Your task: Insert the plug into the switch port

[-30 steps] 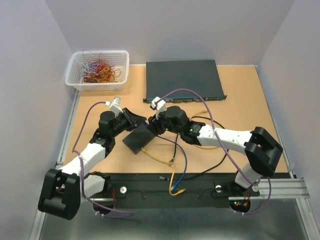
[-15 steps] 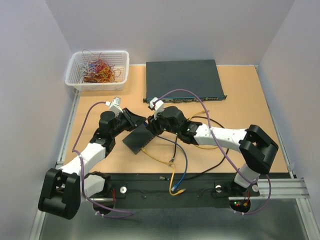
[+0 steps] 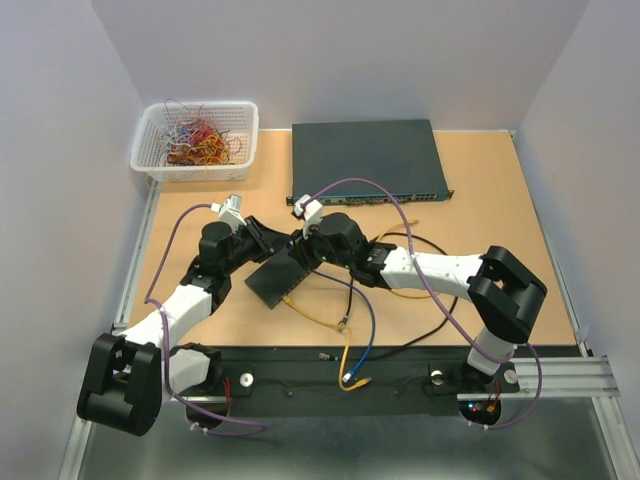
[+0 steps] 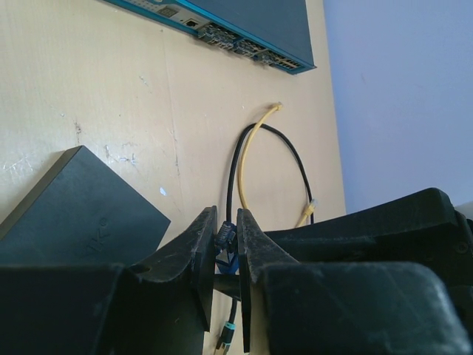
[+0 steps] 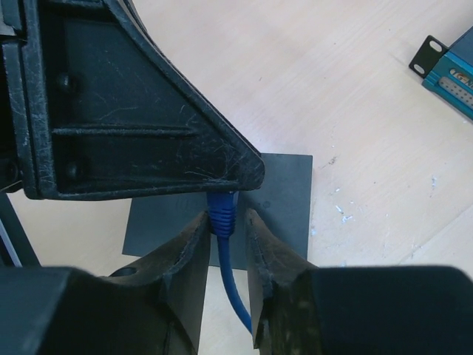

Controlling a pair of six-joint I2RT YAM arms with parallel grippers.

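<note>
Right arm's elbow has swung in leftward, forearm stretched low toward the small flat black rectangular box on the tan worktop. Right claw is closing around the blue cable plug that the left claw pinches just above the box's far corner.

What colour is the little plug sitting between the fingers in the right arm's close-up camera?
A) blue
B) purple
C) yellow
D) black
A: in the right wrist view the plug between the fingers of the right pincer is blue, and a blue cable trails from it.
</note>
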